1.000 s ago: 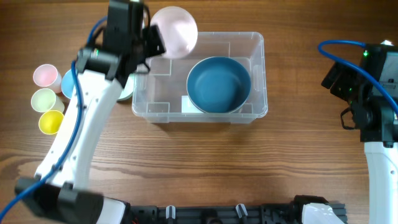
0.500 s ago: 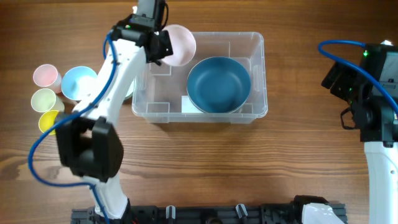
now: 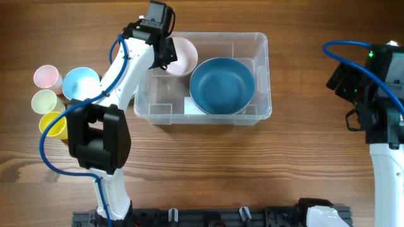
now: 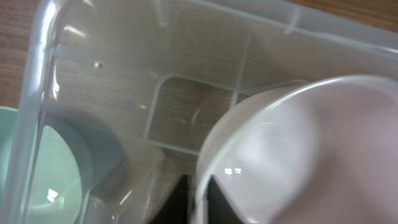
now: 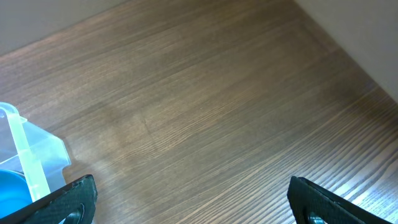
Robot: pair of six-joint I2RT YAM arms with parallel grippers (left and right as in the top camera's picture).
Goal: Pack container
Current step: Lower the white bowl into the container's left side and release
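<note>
Nearest the robot, on the left of the tabletop [image 3: 252,170], a yellow cup [image 3: 52,124], a green cup [image 3: 44,101], a light blue bowl [image 3: 80,83] and a pink cup [image 3: 45,77] are sitting unpacked, apart from the container [image 3: 208,118]; a pale green bowl [image 4: 43,168] is also lying outside it, just beside its left wall, showing through the plastic in the left wrist view; the container itself is standing mid-tabletop with a dark blue bowl [image 3: 222,85] already lying in its right half; off to the right, the right tool [image 5: 193,199] is hanging wide open over bare wood, holding nothing; farthest back, the left tool [image 4: 198,196] is reaching into the container's far left corner with a pink bowl [image 3: 183,57] inside the walls; its fingers are standing either side of that bowl's rim, and whether they are pinching it or sitting just loose of it I cannot tell; by my judgement the packing is somewhere short of halfway: one bowl in, a second being placed, two bowls and three cups left.
</note>
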